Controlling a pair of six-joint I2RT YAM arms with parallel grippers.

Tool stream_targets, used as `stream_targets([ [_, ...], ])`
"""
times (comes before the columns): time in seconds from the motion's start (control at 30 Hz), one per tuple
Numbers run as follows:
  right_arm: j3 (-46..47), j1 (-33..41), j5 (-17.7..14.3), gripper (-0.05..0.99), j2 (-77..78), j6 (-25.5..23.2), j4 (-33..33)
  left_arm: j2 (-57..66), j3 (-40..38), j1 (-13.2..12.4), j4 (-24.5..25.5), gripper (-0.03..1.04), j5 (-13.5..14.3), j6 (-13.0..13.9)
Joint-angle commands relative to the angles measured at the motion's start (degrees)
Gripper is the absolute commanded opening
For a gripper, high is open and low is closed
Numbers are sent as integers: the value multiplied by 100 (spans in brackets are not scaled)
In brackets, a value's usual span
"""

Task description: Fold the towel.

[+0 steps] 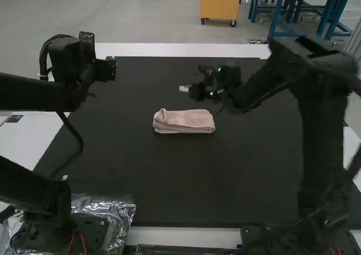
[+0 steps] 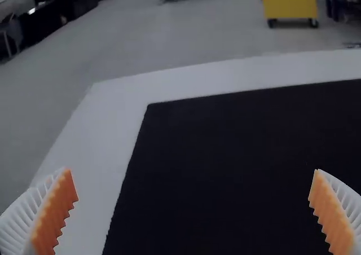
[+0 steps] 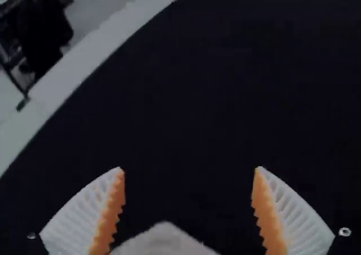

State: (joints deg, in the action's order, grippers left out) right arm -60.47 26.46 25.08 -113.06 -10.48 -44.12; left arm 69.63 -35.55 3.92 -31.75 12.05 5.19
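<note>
- A pale pink towel [image 1: 183, 121] lies on the black mat [image 1: 169, 193], near the middle in the high view. It is folded into a compact, narrow bundle, its long sides running left to right.
- The towel's left end shows a rounded fold and stacked layers; its right end looks flatter. How many folds it has cannot be told.
- The left gripper [image 1: 107, 69] is over the mat's far left corner, well apart from the towel. Its white ribbed fingers stand wide apart in the left wrist view, the orange pads [image 2: 56, 215] facing each other across a gap with nothing between them.
- The right gripper [image 1: 193, 89] is just beyond the towel in the high view, blurred, with a pale tip visible. In the right wrist view its fingers are also spread, the orange pads [image 3: 113, 212] separated and holding nothing.
- A blurred pale patch [image 3: 163, 241] shows near those fingers; whether it is cloth cannot be told.
- The mat lies on a white table [image 1: 169, 50], whose surface borders it.
- Crinkled silvery plastic [image 1: 121, 204] lies by the left arm's base, near thin red wires [image 1: 83, 243].
</note>
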Motion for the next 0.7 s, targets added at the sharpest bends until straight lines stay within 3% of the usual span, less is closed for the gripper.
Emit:
stream_targets([
  [0.0, -255, -308, -188, 81, 1444, -15, 281, -485, -453, 47, 116, 97, -10, 254],
  [0.03, -237, -387, -188, 90, 1805, 55, 466, -608, -532, 47, 186, 97, -45, 272],
  [0.23, -44, -879, -276, 91, 3923, 169, 1432, -1505, -796, 47, 494, 97, -362, 421],
  [0.67, 1028, -1503, -1374, 91, 8458, 134, 2918, -3711, -470, 47, 1303, 97, -432, 386],
])
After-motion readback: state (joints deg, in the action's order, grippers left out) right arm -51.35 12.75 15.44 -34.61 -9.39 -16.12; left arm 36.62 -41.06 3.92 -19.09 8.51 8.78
